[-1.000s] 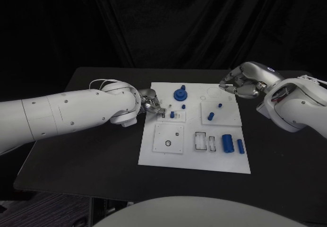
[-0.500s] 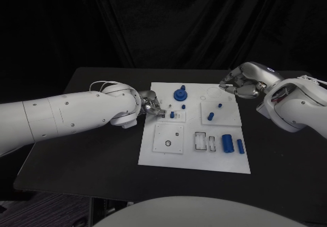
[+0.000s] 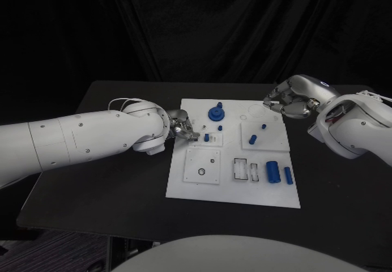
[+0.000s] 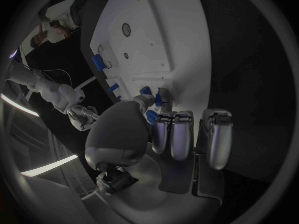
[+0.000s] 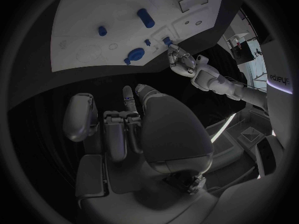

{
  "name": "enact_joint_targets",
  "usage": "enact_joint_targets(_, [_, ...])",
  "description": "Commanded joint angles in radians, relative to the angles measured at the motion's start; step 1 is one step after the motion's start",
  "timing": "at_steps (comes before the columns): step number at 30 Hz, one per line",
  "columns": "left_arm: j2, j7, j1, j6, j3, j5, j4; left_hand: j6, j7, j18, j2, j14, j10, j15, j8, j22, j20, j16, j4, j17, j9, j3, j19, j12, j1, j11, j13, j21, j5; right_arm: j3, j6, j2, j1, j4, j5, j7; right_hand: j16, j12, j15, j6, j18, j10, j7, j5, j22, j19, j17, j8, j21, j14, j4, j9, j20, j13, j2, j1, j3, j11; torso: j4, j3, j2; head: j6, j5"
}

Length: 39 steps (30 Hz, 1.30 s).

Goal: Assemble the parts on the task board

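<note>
1. While the black worktop carries everything, the white task board lies flat at its middle; it looks a stiff plate, unlikely to shift under light pressing.
2. Left hand sits at the board's left edge, fingers curled together by a small blue peg; whether they pinch a part cannot be told.
3. Right hand hovers off the board's far right corner, fingers curled in, apparently holding nothing.
4. A blue round knob piece stands near the board's far edge; it seems hard and light, best taken by its rim.
5. Two blue cylinders lie at the near right side; being smooth, they would likely roll, so a grip across the middle suits them.
6. A short blue pin rests in the right-hand panel: small, light, probably slippery, calling for a fingertip pinch.
</note>
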Motion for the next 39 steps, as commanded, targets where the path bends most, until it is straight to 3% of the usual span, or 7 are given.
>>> enact_joint_targets(1, [0.0, 0.014, -0.003, 0.011, 0.0, -0.007, 0.001, 0.009, 0.0, -0.014, -0.001, 0.102, 0.102, -0.003, -0.005, 0.263, -0.001, 0.007, -0.001, 0.263, -0.001, 0.004, 0.105, 0.0, -0.009, -0.002, 0.262, 0.003, -0.004, 0.001, 0.004, -0.001, -0.003, 0.0, -0.002, -0.025, 0.003, -0.003, 0.008, 0.005, 0.002, 0.088, 0.003, 0.002, 0.157, -0.007, 0.263, -0.004, -0.003, 0.105, 0.002, -0.002, -0.003, 0.248, -0.003, 0.01, 0.005, 0.004, 0.0008, 0.0002, 0.0, 0.0, 0.001])
enact_joint_targets(18, [0.003, 0.01, -0.012, 0.03, 0.0, -0.007, -0.008, 0.006, 0.002, -0.014, -0.002, 0.102, 0.102, -0.001, -0.011, 0.263, 0.0, 0.007, -0.004, 0.263, -0.004, 0.003, 0.105, 0.0, -0.015, 0.0, 0.262, 0.003, -0.035, 0.001, 0.009, -0.001, -0.003, 0.0, -0.002, -0.029, 0.003, -0.004, 0.008, 0.004, 0.003, 0.088, 0.003, 0.004, 0.157, -0.007, 0.263, -0.004, -0.004, 0.105, 0.002, -0.002, -0.003, 0.247, -0.004, 0.011, 0.006, 0.004, 0.0003, 0.0, 0.001, 0.0, 0.0])
enact_joint_targets(22, [0.003, 0.007, -0.014, 0.034, 0.0, -0.007, -0.01, 0.007, 0.005, -0.014, 0.001, 0.102, 0.102, 0.002, -0.017, 0.263, 0.003, 0.007, -0.002, 0.263, -0.007, -0.01, 0.105, 0.0, -0.035, 0.003, 0.262, 0.003, -0.118, 0.001, 0.011, -0.002, -0.003, 0.0, -0.002, -0.03, 0.003, -0.004, 0.008, 0.004, 0.003, 0.088, 0.003, 0.004, 0.157, -0.007, 0.263, -0.004, -0.004, 0.105, 0.002, -0.002, -0.003, 0.247, -0.004, 0.011, 0.006, 0.004, 0.0002, -0.0003, 0.001, 0.0, 0.001])
enact_joint_targets(23, [0.003, 0.007, -0.015, 0.036, 0.0, -0.007, -0.01, 0.007, 0.007, -0.014, 0.002, 0.102, 0.102, 0.003, -0.02, 0.263, 0.005, 0.007, -0.002, 0.263, -0.008, -0.021, 0.105, 0.0, -0.046, 0.005, 0.262, 0.003, -0.173, 0.001, 0.011, -0.002, -0.003, 0.0, -0.002, -0.031, 0.003, -0.004, 0.008, 0.003, 0.003, 0.087, 0.003, 0.007, 0.156, -0.008, 0.263, -0.005, -0.005, 0.105, 0.002, -0.002, -0.003, 0.247, -0.005, 0.011, 0.007, 0.005, 0.0001, -0.0004, 0.001, 0.0, 0.001])
enact_joint_targets(27, [0.004, 0.004, -0.016, 0.042, 0.0, -0.007, -0.011, 0.009, 0.01, -0.014, 0.001, 0.102, 0.102, 0.005, -0.024, 0.263, 0.007, 0.007, 0.0, 0.263, -0.009, -0.047, 0.105, 0.0, -0.068, 0.007, 0.262, 0.003, -0.233, 0.001, 0.014, -0.001, -0.003, 0.0, -0.002, -0.032, 0.003, -0.004, 0.008, 0.003, 0.003, 0.087, 0.003, 0.007, 0.156, -0.008, 0.263, -0.005, -0.005, 0.105, 0.002, -0.002, -0.003, 0.247, -0.005, 0.011, 0.007, 0.005, 0.0004, -0.0004, 0.001, 0.0, 0.001])
enact_joint_targets(32, [0.004, 0.0, -0.018, 0.047, 0.0, -0.007, -0.015, 0.007, 0.015, -0.014, 0.007, 0.102, 0.102, 0.01, -0.037, 0.263, 0.011, 0.006, 0.001, 0.263, -0.017, -0.117, 0.105, 0.0, -0.132, 0.013, 0.262, 0.003, -0.389, 0.001, 0.018, 0.0, -0.004, -0.001, -0.002, -0.034, 0.003, -0.004, 0.008, 0.003, 0.003, 0.087, 0.003, 0.008, 0.156, -0.008, 0.263, -0.005, -0.005, 0.105, 0.001, -0.002, -0.003, 0.247, -0.005, 0.012, 0.008, 0.005, -0.0008, 0.0004, 0.001, 0.0, 0.003])
enact_joint_targets(39, [0.003, -0.003, -0.02, 0.048, 0.0, -0.007, -0.02, 0.007, 0.018, -0.014, 0.026, 0.101, 0.102, 0.013, -0.048, 0.263, 0.014, 0.005, 0.004, 0.261, -0.023, -0.184, 0.105, 0.0, -0.199, 0.016, 0.262, 0.003, -0.45, 0.001, 0.023, 0.0, -0.004, -0.001, -0.002, -0.037, 0.003, -0.004, 0.008, 0.003, 0.003, 0.087, 0.003, 0.008, 0.156, -0.008, 0.263, -0.005, -0.005, 0.105, 0.001, -0.002, -0.003, 0.247, -0.005, 0.012, 0.008, 0.005, 0.0004, 0.0002, 0.001, 0.0, 0.002])
